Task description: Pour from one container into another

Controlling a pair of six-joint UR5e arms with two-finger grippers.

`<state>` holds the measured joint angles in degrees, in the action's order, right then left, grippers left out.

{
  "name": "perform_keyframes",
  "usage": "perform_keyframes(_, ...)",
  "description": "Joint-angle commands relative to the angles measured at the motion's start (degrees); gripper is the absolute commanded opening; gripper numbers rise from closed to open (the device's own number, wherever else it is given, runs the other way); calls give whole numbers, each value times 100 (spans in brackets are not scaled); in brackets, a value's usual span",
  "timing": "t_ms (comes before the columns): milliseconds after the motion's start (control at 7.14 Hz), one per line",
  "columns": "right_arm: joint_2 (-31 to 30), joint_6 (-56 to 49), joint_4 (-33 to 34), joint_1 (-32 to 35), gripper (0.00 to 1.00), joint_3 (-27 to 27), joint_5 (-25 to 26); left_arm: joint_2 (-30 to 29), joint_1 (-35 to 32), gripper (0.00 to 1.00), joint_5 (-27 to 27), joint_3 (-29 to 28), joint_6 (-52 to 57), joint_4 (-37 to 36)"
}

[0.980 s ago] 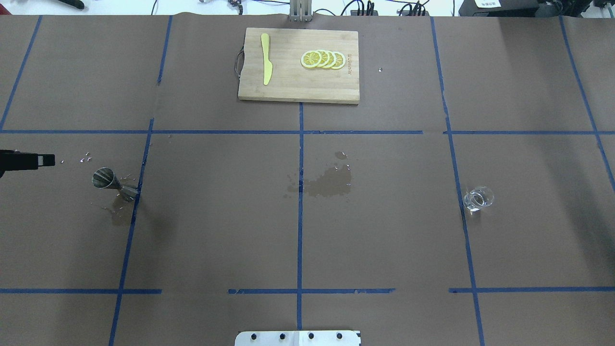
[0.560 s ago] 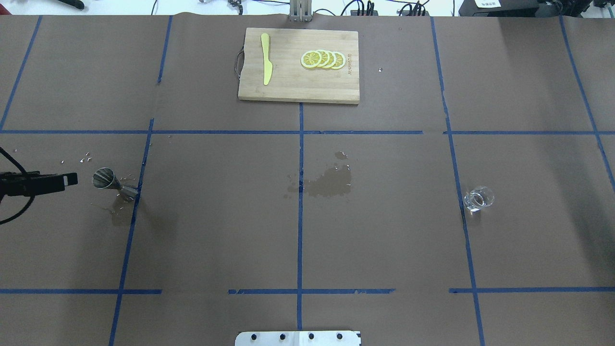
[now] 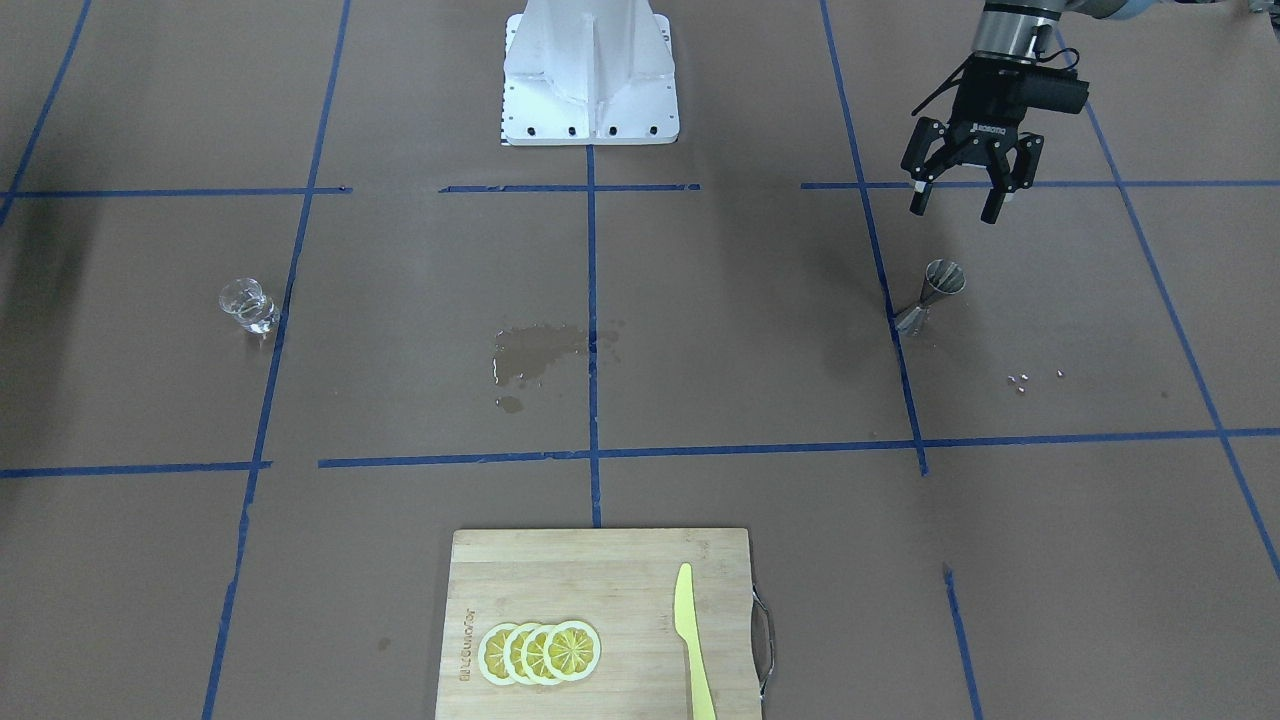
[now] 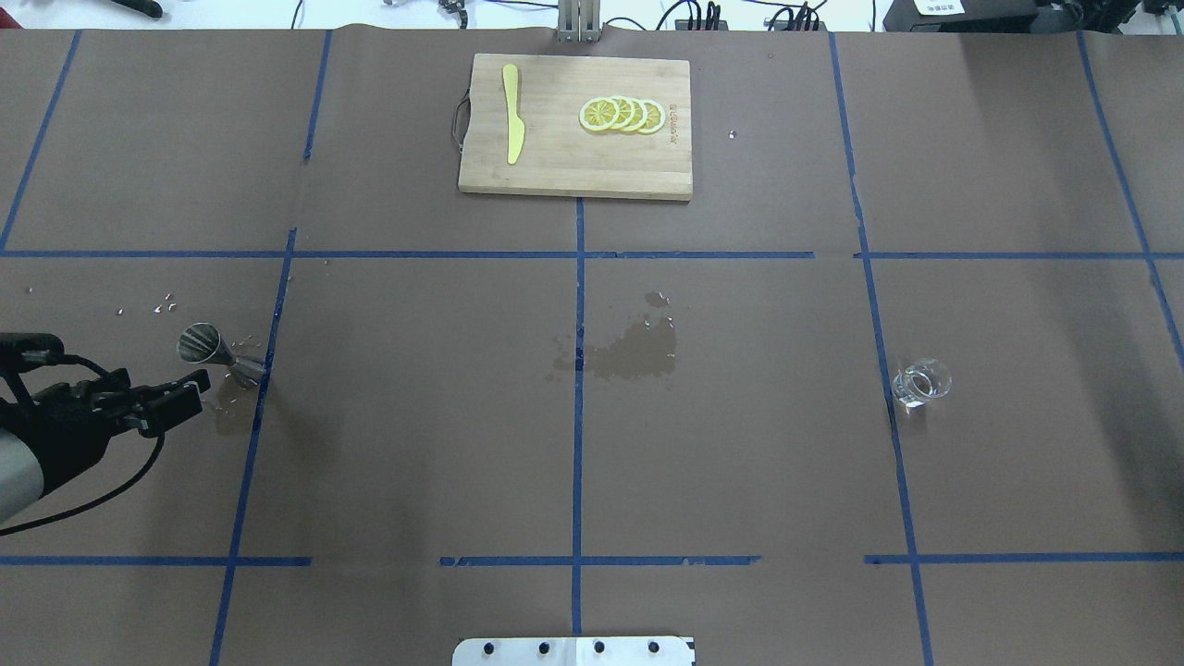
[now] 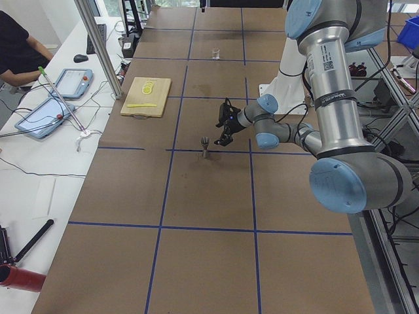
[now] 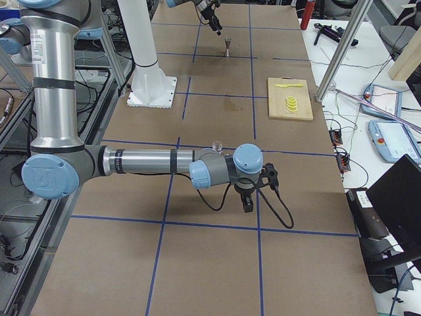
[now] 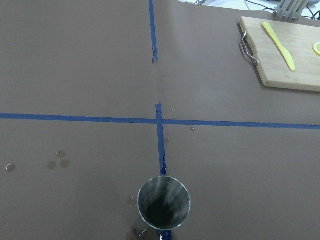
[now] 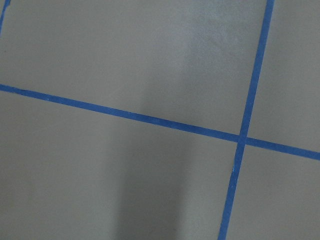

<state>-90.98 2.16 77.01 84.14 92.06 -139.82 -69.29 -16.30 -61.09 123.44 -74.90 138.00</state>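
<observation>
The small grey stainless-steel hourglass jigger (image 3: pixel 930 295) is stood upright right on a strip of blue tape (image 3: pixel 905 380) over on the robot's left half of the brown paper-covered table (image 3: pixel 700 300). Its upper cone is seen from above in the left wrist view, dark and shiny inside, and honestly it can't be told whether any liquid is in there. A few damp spots are seen on the paper around its foot. The left gripper (image 3: pixel 953 210) is held in the air near the jigger on the robot's side of it, claw spread wide with nothing between the fingers and nothing touched. The short clear glass cup (image 3: pixel 248 305) is parked upright well apart on the opposite half, just beside another tape line; being see-through, its fill level can't be made out either. A darker wet patch (image 3: pixel 535 355) is spread on the paper between the two containers. At the far edge, a wooden cutting board (image 3: pixel 600 545) is laid with a fan of lemon slices (image 3: pixel 540 652) and a yellow plastic knife (image 3: pixel 692 640) on it. The right gripper (image 6: pixel 248 201) is only caught in the right side view and at the very top edge of the left one, low over the paper, so whether its claw is spread or closed can't be told.
</observation>
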Motion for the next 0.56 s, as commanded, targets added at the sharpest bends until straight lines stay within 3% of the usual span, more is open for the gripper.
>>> perform_keyframes(0, 1, -5, -2, -38, 100, 13, 8, 12, 679, 99, 1341, -12, -147, -309)
perform_keyframes(420, 19, -14, -10, -38, 100, 13, 8, -188, 1180, 99, 2729, -765, -1042, -292)
